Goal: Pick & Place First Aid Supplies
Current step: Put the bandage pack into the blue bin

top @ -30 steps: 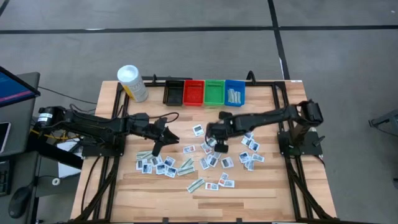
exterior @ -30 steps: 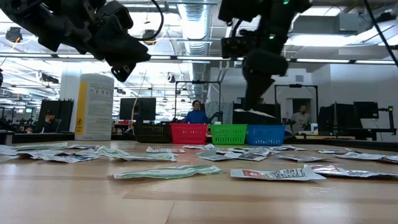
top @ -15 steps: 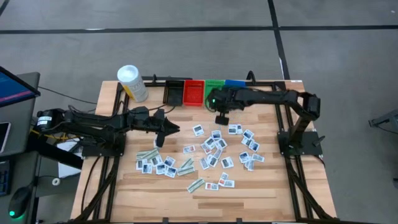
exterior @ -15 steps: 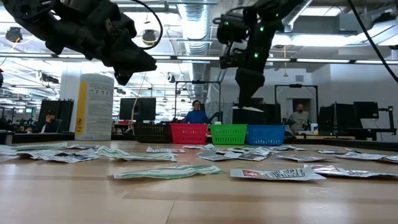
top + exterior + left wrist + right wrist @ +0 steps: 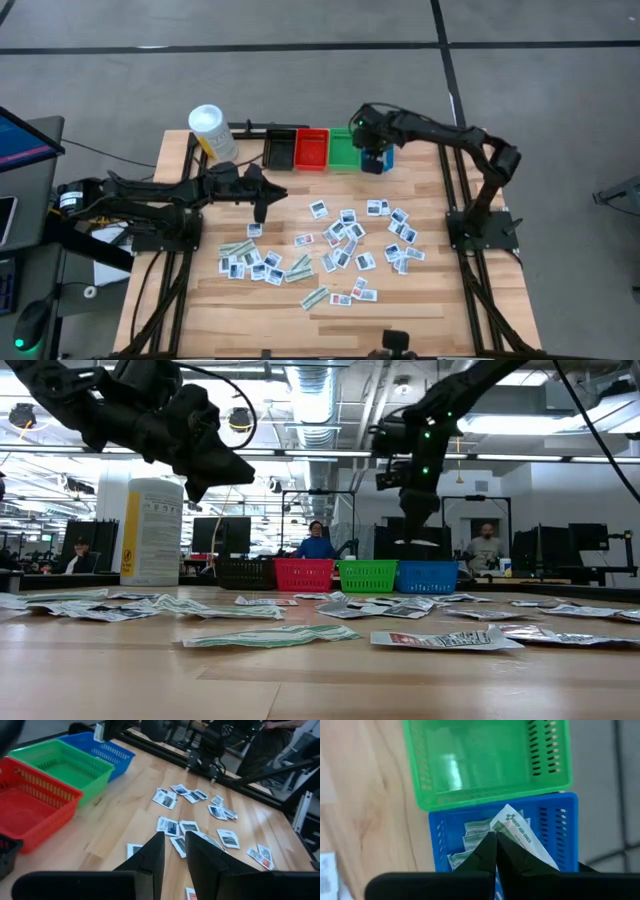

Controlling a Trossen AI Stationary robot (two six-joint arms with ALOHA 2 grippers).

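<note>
right gripper (image 5: 495,840), packet (image 5: 520,837) pinched, now over blue bin (image 5: 555,820), no longer mid-table

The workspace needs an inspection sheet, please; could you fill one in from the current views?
Surface: wooden table, bare at the near edge.
Job's things: packets scattered mid-table; more lie in the blue bin.
Clutter: white canister; black bin, red bin, green bin.
Grippers: right gripper shut on a pale-green packet above the blue bin; left gripper raised, slightly parted, empty.
Cables: black ones along the arms.
Surroundings: people behind.
</note>
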